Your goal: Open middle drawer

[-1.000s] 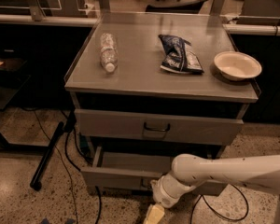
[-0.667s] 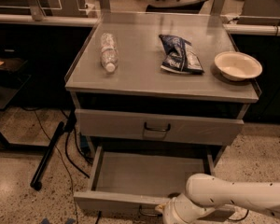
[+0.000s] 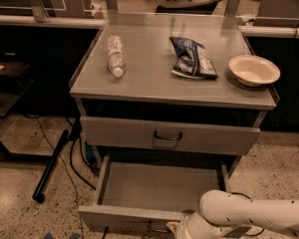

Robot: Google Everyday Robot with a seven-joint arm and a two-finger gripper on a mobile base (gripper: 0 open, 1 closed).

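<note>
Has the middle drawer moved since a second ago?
Yes. The middle drawer has slid further out toward the camera from under the upper drawer, baring more tray. The end effector is at its front, low in view.

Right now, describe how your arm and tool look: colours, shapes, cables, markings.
The arm is a smooth off-white tube with a rounded, bulbous joint; no cables or clear markings show on it. The tool, at the bottom edge by the front of the middle drawer, is the same off-white with a yellowish tip, mostly cut off.
</note>
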